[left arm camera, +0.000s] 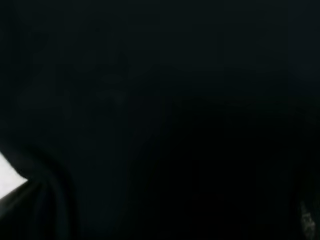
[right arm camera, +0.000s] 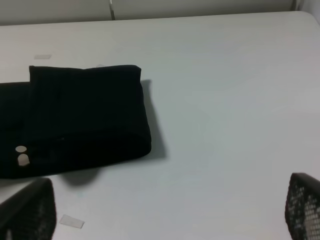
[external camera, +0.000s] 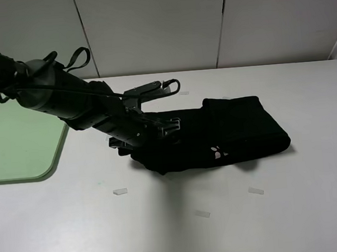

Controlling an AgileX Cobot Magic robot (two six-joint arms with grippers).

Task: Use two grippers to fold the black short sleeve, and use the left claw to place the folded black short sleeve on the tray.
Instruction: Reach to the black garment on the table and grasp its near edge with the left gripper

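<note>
black shirt (left arm camera: 160, 100) fills left wrist view; only overhead shows tray (external camera: 16, 139).

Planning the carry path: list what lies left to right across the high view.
Tray → left gripper, at the left end of the shirt → the rest of that shirt.

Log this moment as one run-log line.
black short sleeve: folded, on table, off tray | left claw: open, over its tray-side end | right claw: open, clear of it
</note>
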